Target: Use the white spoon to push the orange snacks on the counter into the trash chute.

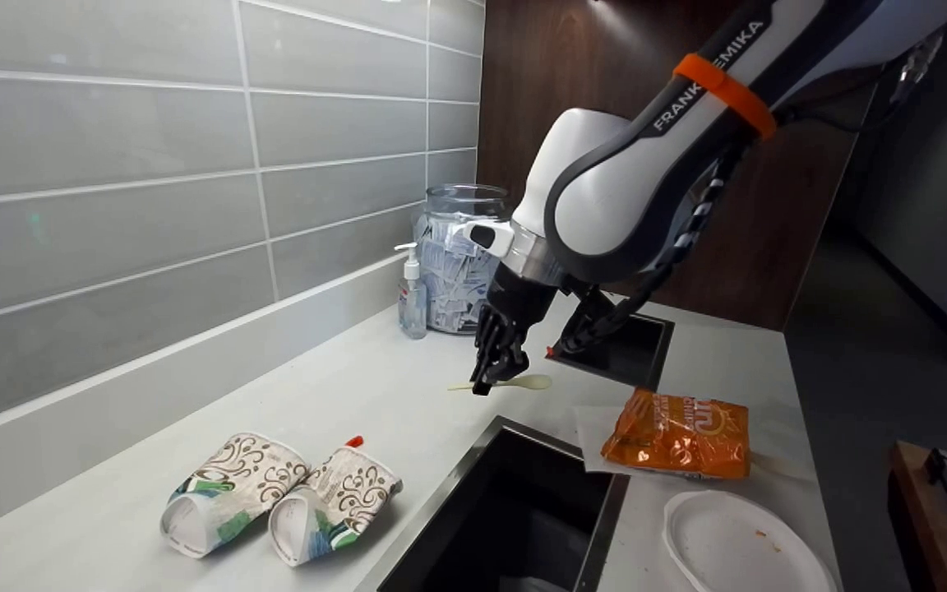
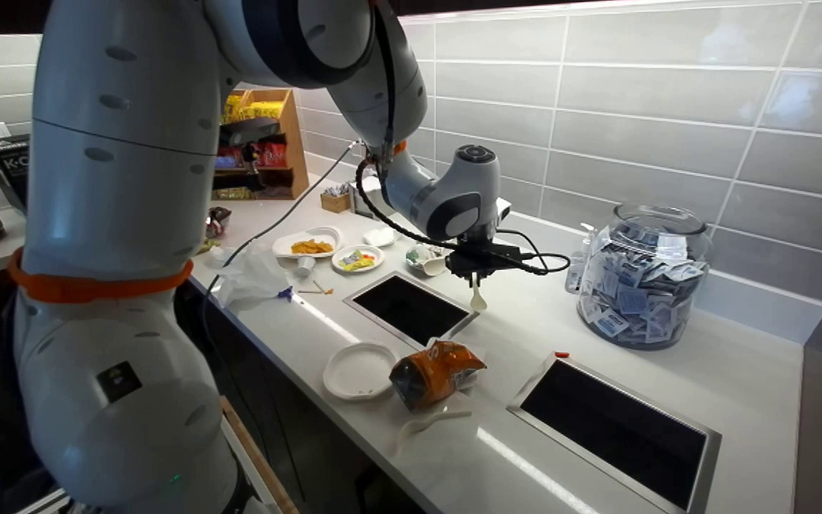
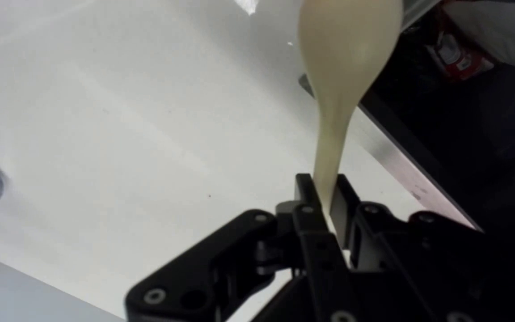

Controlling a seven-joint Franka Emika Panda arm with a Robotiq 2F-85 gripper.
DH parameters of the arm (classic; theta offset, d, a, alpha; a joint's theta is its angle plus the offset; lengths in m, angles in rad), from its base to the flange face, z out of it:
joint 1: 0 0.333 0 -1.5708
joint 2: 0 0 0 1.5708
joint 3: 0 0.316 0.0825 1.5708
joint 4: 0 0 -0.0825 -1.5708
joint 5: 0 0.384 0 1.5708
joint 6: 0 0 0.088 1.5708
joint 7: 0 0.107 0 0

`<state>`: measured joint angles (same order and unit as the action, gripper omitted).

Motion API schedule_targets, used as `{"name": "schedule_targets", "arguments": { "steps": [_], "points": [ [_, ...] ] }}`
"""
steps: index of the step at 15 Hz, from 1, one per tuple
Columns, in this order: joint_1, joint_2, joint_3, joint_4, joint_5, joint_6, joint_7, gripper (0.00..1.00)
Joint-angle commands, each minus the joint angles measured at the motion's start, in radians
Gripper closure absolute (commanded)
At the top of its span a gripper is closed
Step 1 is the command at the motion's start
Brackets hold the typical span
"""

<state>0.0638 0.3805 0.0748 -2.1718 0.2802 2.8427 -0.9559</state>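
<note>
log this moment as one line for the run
fingers: shut on spoon | orange bag: on counter, apart from spoon | plate: beside orange bag | push: not yet done

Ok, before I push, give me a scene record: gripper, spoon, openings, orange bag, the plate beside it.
Gripper: shut on the spoon by its handle
Spoon: held bowl-first, apart from the bag
Openings: two, dark, metal-rimmed; red packet inside one
Bag: orange, on the counter beside the plate, in neither opening
Plate: white, near the counter's edge
</note>
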Motion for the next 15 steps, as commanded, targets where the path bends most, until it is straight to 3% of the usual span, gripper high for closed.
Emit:
{"name": "schedule_targets", "arguments": {
  "steps": [1, 7, 15],
  "points": [
    [-0.012, 0.023, -0.011, 0.009, -0.113, 0.001, 0.220, 0.97],
    [-0.052, 0.034, 0.004, 0.000, -0.213, -0.004, 0.416, 0.97],
    [-0.107, 0.054, 0.034, -0.004, -0.261, -0.006, 0.474, 0.97]
  ]
}}
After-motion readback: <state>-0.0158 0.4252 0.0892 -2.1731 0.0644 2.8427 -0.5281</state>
